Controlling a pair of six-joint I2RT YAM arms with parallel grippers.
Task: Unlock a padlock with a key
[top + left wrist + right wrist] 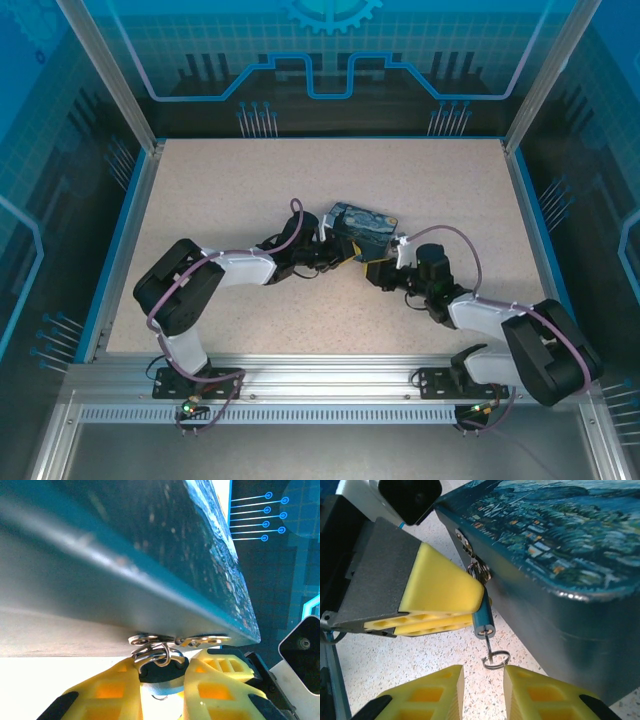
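Observation:
The block (365, 225) is a dark teal tin box with a blue-and-yellow starry-night top (560, 555), lying mid-table and looming over the left wrist view (150, 555). From a clasp on its side hangs the padlock, a small blue barrel (483, 617) on metal rings (155, 652). My left gripper (340, 250) is shut on that barrel (160, 675), and its yellow fingers (445, 587) press it from the left. The thin grey key (490, 647) sticks out of the barrel's end and carries a small ring (495, 658). My right gripper (483, 671) is open, with a fingertip on each side just below the ring.
The speckled tabletop (230, 200) is bounded by a blue rim and transparent blue walls (330, 60). The two arms meet at the block from the left and the right. The aluminium frame (320, 385) runs along the near edge.

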